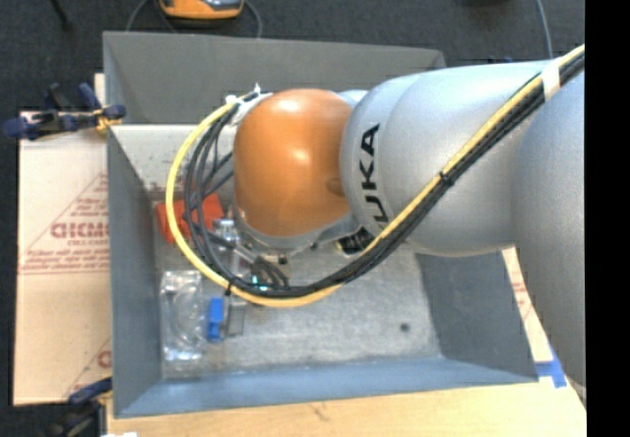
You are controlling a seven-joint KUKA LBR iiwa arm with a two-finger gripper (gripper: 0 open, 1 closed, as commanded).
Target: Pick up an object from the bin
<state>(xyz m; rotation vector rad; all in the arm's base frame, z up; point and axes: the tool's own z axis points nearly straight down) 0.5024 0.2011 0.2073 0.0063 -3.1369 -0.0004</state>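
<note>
Fingers (234, 299): You cannot tell if they are open or shut, or if they hold anything. The wrist sits on top of them and hides them.
Nearest thing: A small blue thing (212, 319) lies on the bin floor, just beside the low end of the wrist. It is toward the front left corner of the bin.
Grey bit (235, 319): It is small and dark and sits right beside the small blue thing, on that thing's right. You cannot tell if it is a loose thing or a part of the robot.
Clear plastic thing (182, 312): It is crinkly and see-through. It lies on the left of the small blue thing, touching it, close to the left wall.
Orange-red thing (165, 224): It lies by the left wall, farther back than the clear plastic thing. The cables hide part of it.
Orange cover (285, 159): It is round and smooth and sits on top of the wrist.
Cables (175, 199): You see black ones and a yellow one. They loop round the left side of the orange cover and run up over the grey arm.
Arm (463, 169): It is big and grey. It comes in from the right and lies across most of the bin.
Bin (463, 327): It is grey, with sloping walls.
</note>
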